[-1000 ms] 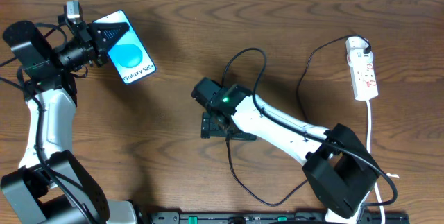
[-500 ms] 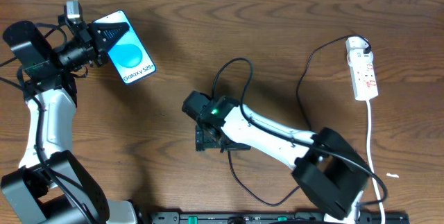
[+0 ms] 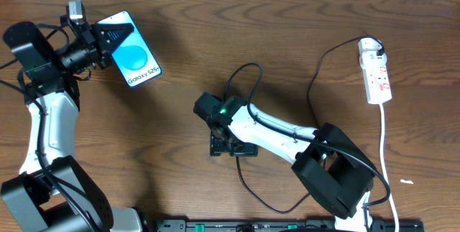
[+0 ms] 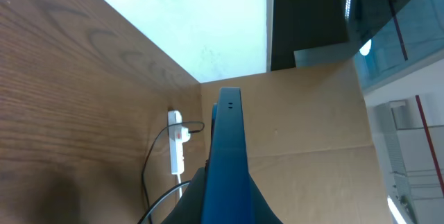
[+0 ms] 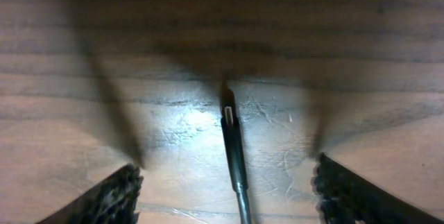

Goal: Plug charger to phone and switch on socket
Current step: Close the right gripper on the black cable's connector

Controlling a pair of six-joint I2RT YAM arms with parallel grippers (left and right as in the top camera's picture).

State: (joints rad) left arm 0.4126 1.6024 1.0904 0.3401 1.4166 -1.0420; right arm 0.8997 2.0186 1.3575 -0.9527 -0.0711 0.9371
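Phone (image 3: 134,49) sits clamped in left end effector (image 3: 103,43), far left; right end effector (image 5: 227,188), fingers apart, straddles charger (image 5: 232,137) tip on desk (image 3: 215,31).

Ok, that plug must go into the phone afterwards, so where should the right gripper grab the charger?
Take the charger by its plug body, just behind the metal tip, coming straight down. It lies flat on the table, lengthwise between the right gripper's open fingers, so they can close across its narrow sides and leave the tip free.
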